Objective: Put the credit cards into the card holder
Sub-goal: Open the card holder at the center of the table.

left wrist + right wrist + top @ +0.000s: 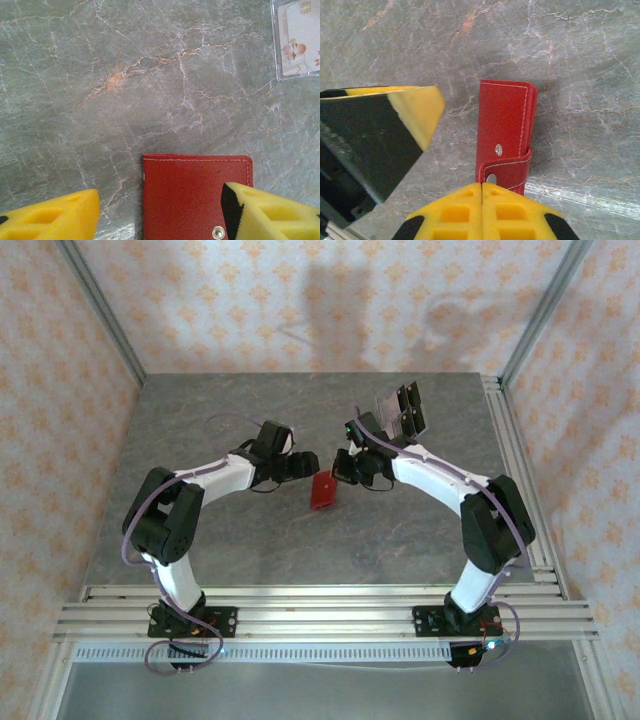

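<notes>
The card holder [323, 491], a small red folded wallet with a snap tab, sits mid-table between both grippers, tilted up on one long edge. In the right wrist view my right gripper [482, 186] is shut at the card holder's [505, 120] tab end, and the tab runs under its fingertips. My left gripper [160, 200] is open around the card holder [190, 195], its right finger [265, 210] overlapping the red face, its left finger clear of it. The credit cards [400, 410] stand in a clear rack at the back right; one pale card [299, 37] shows in the left wrist view.
The grey marble tabletop [200, 440] has free room to the left and front. Patterned walls close in the back and sides. Aluminium rails [310, 605] run along the near edge, by the arm bases. My left gripper's finger [395, 120] looms close beside the card holder.
</notes>
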{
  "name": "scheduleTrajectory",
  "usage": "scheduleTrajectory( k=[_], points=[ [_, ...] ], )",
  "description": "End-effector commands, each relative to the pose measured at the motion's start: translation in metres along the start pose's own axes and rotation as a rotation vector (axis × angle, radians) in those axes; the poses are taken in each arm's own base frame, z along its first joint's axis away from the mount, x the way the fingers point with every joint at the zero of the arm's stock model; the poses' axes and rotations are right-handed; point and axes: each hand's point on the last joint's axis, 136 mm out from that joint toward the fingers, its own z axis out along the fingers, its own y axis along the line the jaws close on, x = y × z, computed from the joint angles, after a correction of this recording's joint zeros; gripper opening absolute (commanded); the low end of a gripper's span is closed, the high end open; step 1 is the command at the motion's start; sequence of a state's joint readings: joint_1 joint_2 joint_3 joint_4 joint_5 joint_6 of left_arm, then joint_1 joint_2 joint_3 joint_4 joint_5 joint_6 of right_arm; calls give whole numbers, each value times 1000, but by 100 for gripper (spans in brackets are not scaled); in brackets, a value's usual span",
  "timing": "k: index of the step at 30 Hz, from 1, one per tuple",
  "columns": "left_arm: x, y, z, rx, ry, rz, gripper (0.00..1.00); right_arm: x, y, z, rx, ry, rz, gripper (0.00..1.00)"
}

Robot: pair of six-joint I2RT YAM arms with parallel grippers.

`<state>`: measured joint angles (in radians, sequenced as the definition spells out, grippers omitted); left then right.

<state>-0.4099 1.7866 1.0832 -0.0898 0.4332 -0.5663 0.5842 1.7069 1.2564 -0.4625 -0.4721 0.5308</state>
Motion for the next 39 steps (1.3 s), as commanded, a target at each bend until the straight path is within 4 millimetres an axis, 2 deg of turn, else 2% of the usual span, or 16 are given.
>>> scheduleTrajectory(
  k=[1, 11, 15, 20, 22, 32, 39],
  points=[
    [-4, -5, -14, 10, -15, 28, 66, -10, 24, -24, -58, -55, -16, 0],
    [-8, -14, -22, 23, -28, 36, 67, -18, 41, -44, -110, -96, -16, 0],
    [-8, -12, -24, 10, -29, 66, 67, -18, 33, -41, -75, -93, -25, 0],
    [-1, -1, -21, -29, -18, 63, 66, -16, 2, -31, 5, -93, 2, 0],
    [3, 7, -18, -56, -4, 58, 66, -16, -19, -27, 42, -93, 30, 0],
    [8, 21, -13, -125, 26, 60, 65, -13, -107, -23, 194, -74, 177, 0],
    [14, 29, -8, -179, 62, 74, 64, -4, -144, -26, 309, -4, 177, 0]
  ],
)
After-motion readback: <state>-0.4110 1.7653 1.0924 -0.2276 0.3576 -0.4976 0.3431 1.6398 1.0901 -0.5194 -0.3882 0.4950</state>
